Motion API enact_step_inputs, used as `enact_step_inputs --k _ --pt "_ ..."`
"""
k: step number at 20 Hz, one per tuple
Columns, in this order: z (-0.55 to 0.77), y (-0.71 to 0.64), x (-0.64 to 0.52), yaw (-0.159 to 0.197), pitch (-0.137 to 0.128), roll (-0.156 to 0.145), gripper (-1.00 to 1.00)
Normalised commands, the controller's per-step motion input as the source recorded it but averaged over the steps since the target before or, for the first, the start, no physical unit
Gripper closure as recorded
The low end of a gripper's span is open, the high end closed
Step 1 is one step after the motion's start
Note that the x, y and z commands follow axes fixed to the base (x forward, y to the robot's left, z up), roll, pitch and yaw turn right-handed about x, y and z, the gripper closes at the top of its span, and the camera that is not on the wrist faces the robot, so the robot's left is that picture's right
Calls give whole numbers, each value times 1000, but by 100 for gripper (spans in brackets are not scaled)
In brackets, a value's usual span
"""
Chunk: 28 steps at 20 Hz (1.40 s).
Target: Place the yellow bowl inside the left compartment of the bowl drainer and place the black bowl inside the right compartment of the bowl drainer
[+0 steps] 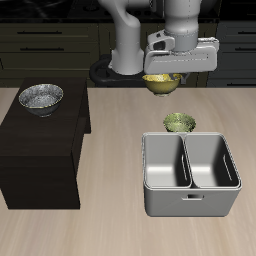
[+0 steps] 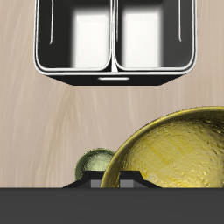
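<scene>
The yellow bowl [image 1: 160, 82] hangs in the air above the table, behind the bowl drainer [image 1: 148, 190], with my gripper [image 1: 161, 74] shut on its rim. In the wrist view the yellow bowl [image 2: 179, 149] fills much of the picture, its mottled golden inside facing the camera. Both wells of the bowl drainer [image 2: 112, 77] show empty in that view. The black bowl [image 1: 40, 97], dark with a silvery-grey inside, sits on top of a dark block, far from the gripper.
An olive-green bowl [image 1: 178, 122] rests on the table just behind the drainer, below the held bowl; the wrist view shows this green bowl [image 2: 93, 163] too. The dark block [image 1: 40, 150] stands tall on the table, across from the drainer.
</scene>
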Motion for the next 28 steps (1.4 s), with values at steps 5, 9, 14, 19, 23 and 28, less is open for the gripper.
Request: enact_step_inputs --k 5,9,14,19,23,28 --pt "196 89 377 -22 11 -20 100" --pt "218 212 299 -5 -14 11 100" --pt "174 390 220 -17 0 24 100" --pt "79 236 204 -5 0 11 100" --pt "76 269 366 -7 12 22 100" --pt "97 139 277 -30 2 -14 100"
